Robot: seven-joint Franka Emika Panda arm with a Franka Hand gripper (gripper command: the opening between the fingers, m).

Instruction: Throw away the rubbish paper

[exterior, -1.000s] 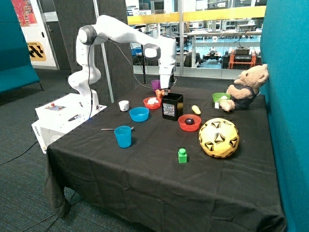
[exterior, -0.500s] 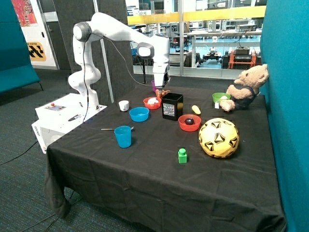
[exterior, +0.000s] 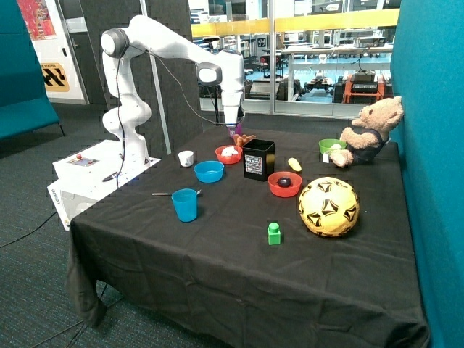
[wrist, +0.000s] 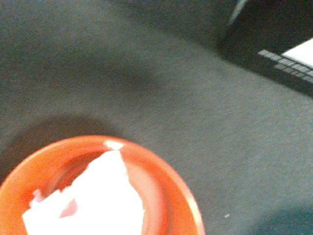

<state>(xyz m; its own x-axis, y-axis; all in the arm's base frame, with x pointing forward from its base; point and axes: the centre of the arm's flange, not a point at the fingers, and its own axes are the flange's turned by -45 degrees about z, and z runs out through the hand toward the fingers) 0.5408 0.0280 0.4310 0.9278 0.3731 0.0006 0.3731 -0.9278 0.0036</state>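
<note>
Rubbish paper sits in the red bowl next to the black bin; wrist view shows the wad inside the bowl's rim. Gripper hovers above the bowl, can't tell if fingers are spread or pressed together. Looks like the approach step, nothing grabbed. Next: centre over the wad, descend, pinch, carry to the bin.

The bench carries four bowls: two red ones, one blue and one green. Two paper wads show, one in the red bowl by the black box, one in the green bowl. There are three cups: blue, white, purple; one ball, one teddy bear, one green block.
</note>
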